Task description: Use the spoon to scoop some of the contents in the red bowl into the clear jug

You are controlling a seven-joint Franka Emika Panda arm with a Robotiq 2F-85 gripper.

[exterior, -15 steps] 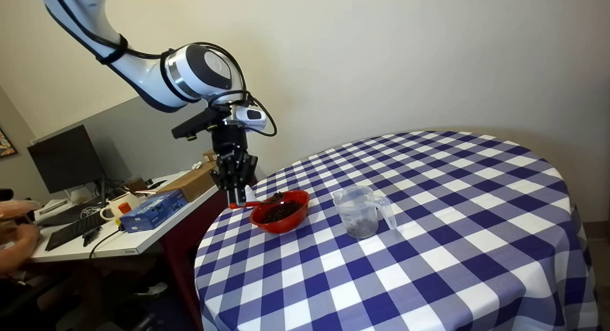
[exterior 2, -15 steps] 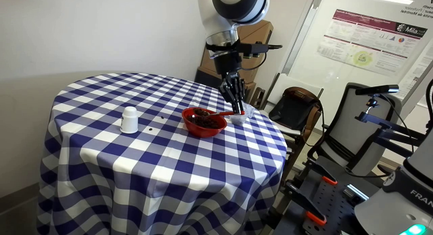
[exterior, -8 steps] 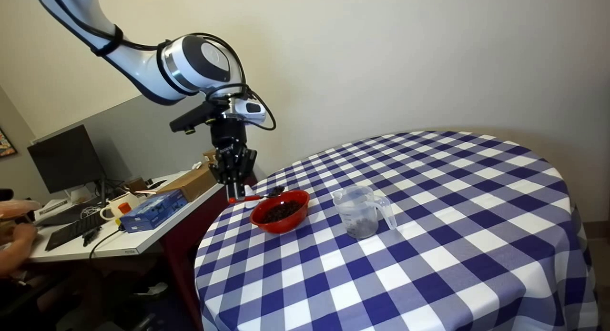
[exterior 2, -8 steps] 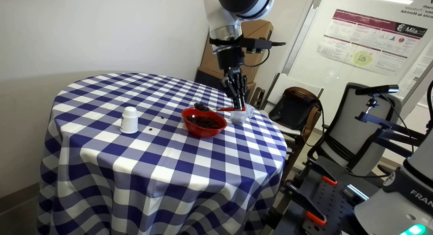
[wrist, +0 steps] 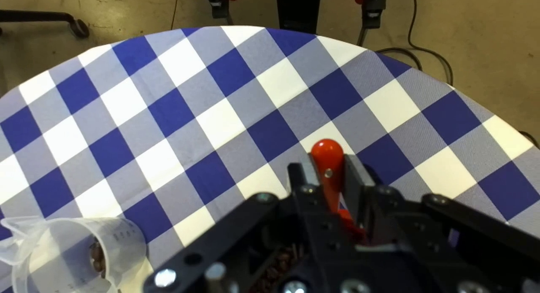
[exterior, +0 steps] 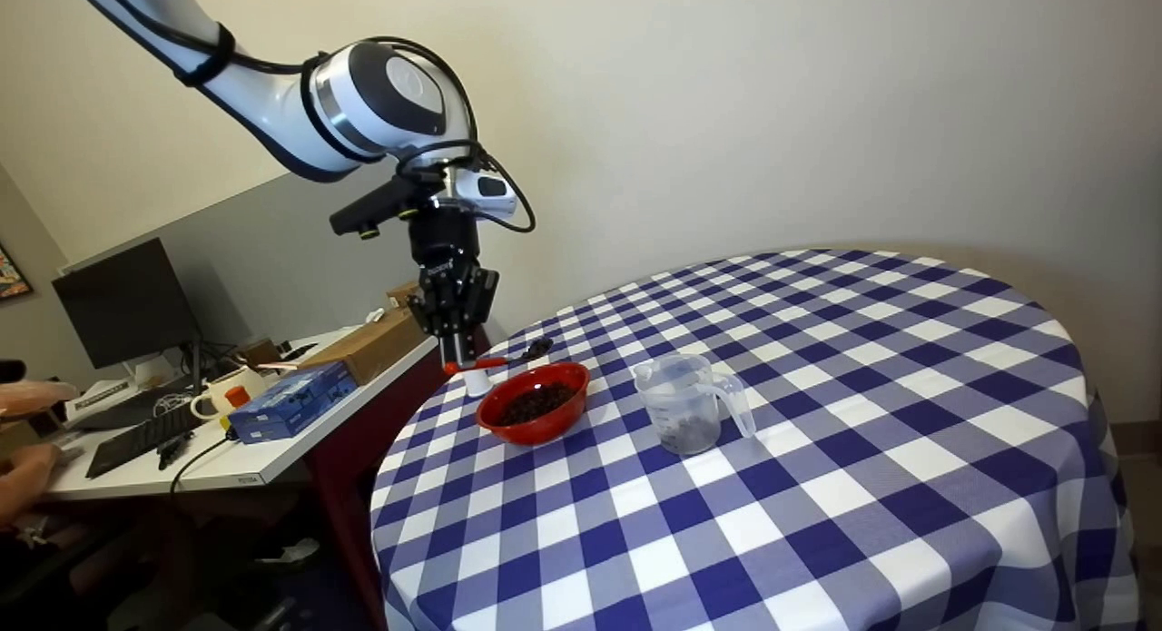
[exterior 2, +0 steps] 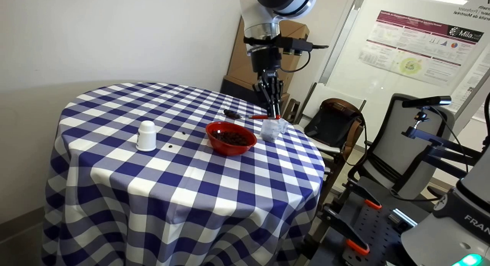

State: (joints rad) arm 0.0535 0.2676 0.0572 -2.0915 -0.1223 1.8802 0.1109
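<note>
Spoon (exterior 2: 255, 117), red-handled, heaped with dark contents (exterior 2: 232, 113), raised clear of the red bowl (exterior 2: 229, 150).
Clamped in the claw (wrist: 330, 175). Change: the heap now sits above the rim, a second ago down at the bowl; scoop seemingly complete, carry to the clear jug (exterior: 676, 393) likely next. Jug stands on the checked-cloth desk (exterior: 817, 481), some dark pieces (wrist: 98, 257) inside, markings too small to read. Wall poster (exterior 2: 421, 48): "Mila". Robot base (exterior 2: 444, 231): "FRAN", cut off.
</note>
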